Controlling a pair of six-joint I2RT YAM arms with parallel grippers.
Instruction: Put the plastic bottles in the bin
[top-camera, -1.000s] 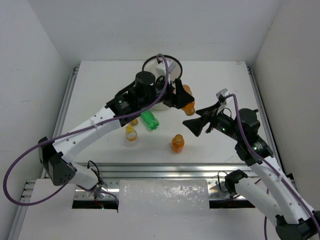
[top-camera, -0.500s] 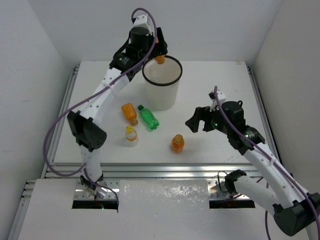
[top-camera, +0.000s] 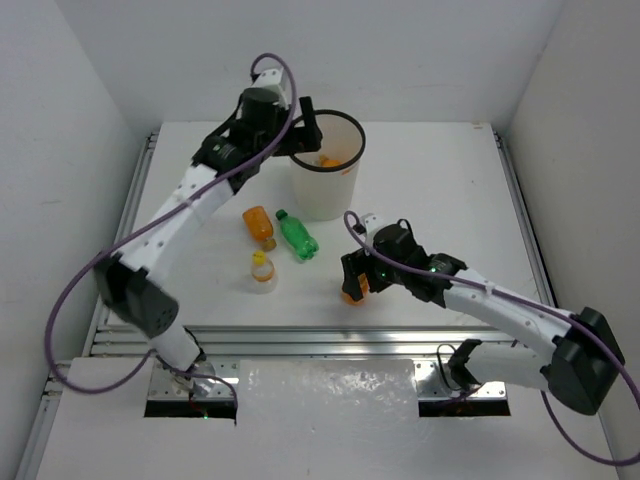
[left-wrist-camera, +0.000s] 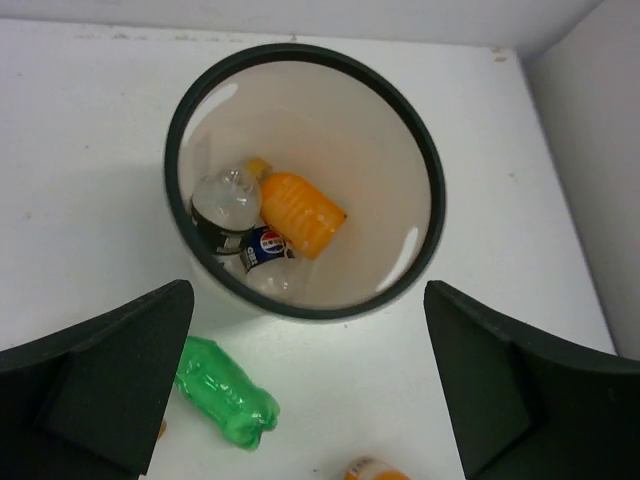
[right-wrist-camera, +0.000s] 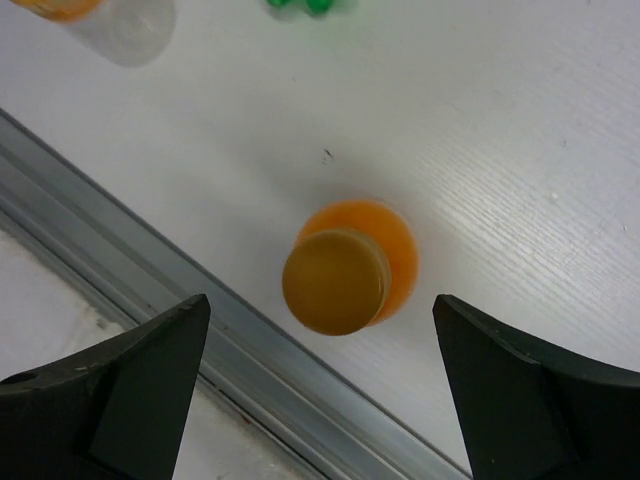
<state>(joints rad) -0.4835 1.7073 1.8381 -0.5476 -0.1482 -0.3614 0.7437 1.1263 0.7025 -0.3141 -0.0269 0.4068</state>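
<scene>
The bin (top-camera: 325, 197), a white bucket with a black rim (left-wrist-camera: 433, 205), stands at the back. Inside lie an orange bottle (left-wrist-camera: 302, 213) and two clear, dark-labelled bottles (left-wrist-camera: 228, 198). My left gripper (top-camera: 306, 128) hangs open above its near rim, holding nothing. On the table lie an orange bottle (top-camera: 259, 225), a green one (top-camera: 297, 236) and a clear one with a yellow cap (top-camera: 262, 270). Another orange bottle (top-camera: 353, 290) stands upright. My right gripper (right-wrist-camera: 320, 300) is open over it, with a finger (right-wrist-camera: 130, 390) on each side and not touching it.
An aluminium rail (right-wrist-camera: 150, 270) runs along the table's near edge, just in front of the upright orange bottle. White walls close in the table on the left, right and back.
My left arm swung across to the bin, opened and dropped its orange bottle inside. My right arm moved left and down over the upright orange bottle.
</scene>
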